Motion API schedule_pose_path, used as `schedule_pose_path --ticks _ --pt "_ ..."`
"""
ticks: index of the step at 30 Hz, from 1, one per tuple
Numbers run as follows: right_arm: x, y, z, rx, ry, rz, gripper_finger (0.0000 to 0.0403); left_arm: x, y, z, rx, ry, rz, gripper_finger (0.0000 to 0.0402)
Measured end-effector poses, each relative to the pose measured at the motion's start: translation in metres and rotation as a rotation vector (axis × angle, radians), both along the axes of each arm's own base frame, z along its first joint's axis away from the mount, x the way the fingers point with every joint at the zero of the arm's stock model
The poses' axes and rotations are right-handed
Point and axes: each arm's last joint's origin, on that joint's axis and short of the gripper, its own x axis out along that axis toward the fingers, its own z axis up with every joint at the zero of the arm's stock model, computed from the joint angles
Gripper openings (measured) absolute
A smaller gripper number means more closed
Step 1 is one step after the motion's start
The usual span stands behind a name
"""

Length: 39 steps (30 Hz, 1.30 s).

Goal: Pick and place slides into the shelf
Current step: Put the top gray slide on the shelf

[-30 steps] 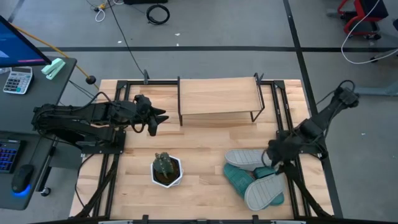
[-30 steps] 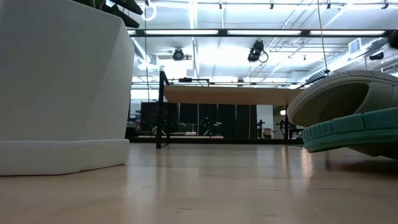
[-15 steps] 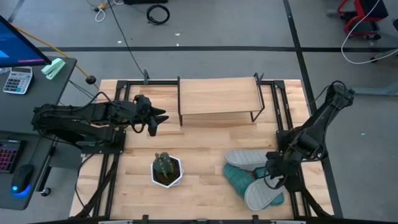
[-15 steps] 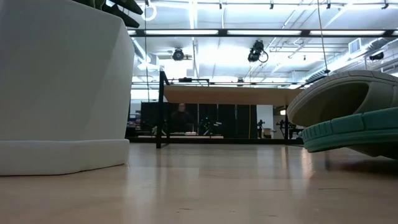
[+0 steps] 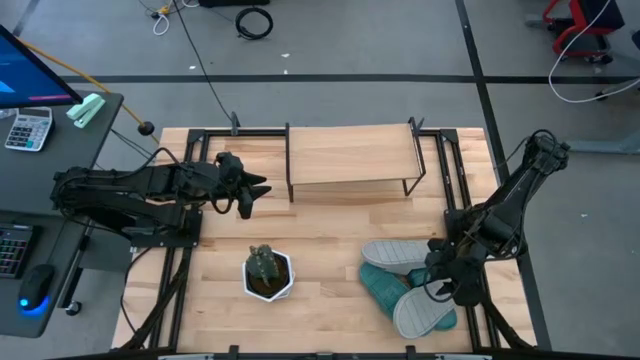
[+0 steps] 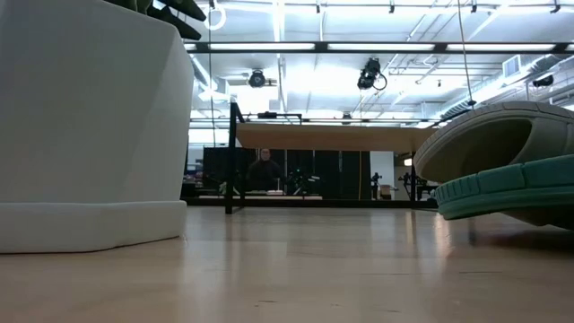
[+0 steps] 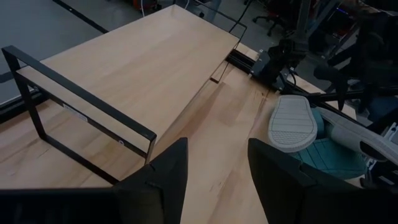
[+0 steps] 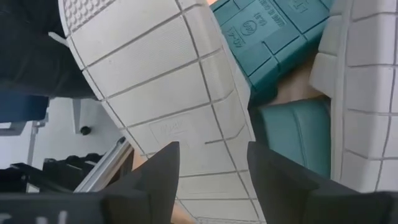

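The slides lie heaped at the near right part of the table point(image 5: 330, 215), all sole-up or tilted: one grey-white slide point(image 5: 393, 254) lies toward the shelf side of the heap, a second grey-white slide point(image 5: 425, 310) lies at the near edge, and the teal slides point(image 5: 381, 284) show between and under them. In the right wrist view a grey-white sole point(image 8: 180, 93) fills most of the picture, with a teal sole point(image 8: 273, 37) beside it and the other grey-white sole point(image 8: 367, 93) past that. The right gripper point(image 5: 440, 283) hangs directly over the heap, above the near grey-white slide; its fingers point(image 8: 155, 180) are spread, with the pale sole showing in the gap and nothing pinched between them. The shelf point(image 5: 350, 154) stands at the far middle of the table, its plank top bare and well apart from the slides. The left gripper point(image 5: 247, 193) waits just beside the shelf's left end, its fingers point(image 7: 165, 180) spread and holding nothing. A potted plant point(image 5: 268, 273) in a white pot stands near the table's front, left of the heap.
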Motion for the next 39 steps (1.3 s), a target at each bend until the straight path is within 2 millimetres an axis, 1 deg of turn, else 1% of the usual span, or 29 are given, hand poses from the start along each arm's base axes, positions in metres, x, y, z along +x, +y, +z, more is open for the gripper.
schedule_pose_path --ticks 5,13,20,22,26,28,33,39 --pt "0.001 -0.002 -0.001 -0.04 -0.031 -0.014 0.0192 0.0 0.0 0.0 0.0 0.001 0.0 0.017" --pt "-0.002 -0.01 -0.005 -0.185 -0.052 -0.066 0.0192 0.0 0.0 0.0 0.002 0.001 0.003 0.0169" --pt "-0.002 -0.011 -0.006 -0.257 -0.104 0.018 0.0192 0.0 0.0 0.0 0.005 0.001 0.009 0.0169" --pt "-0.001 -0.012 -0.007 -0.31 -0.133 0.04 0.0192 0.0 0.0 0.0 0.004 0.001 0.009 0.0169" --pt "0.002 -0.017 -0.012 -0.483 -0.172 0.064 0.0195 0.0 0.0 0.0 0.004 0.001 0.009 0.0169" --pt "0.006 -0.018 -0.015 -0.519 -0.169 0.077 0.0199 0.0 0.0 0.0 0.005 0.001 0.008 0.0169" --pt "0.011 -0.015 -0.022 -0.544 -0.133 0.103 0.0223 0.0 0.0 0.0 0.005 0.002 0.009 0.0169" --pt "0.014 -0.011 -0.027 -0.551 -0.105 0.116 0.0285 -0.001 0.0 -0.002 0.006 0.022 0.009 0.0169"
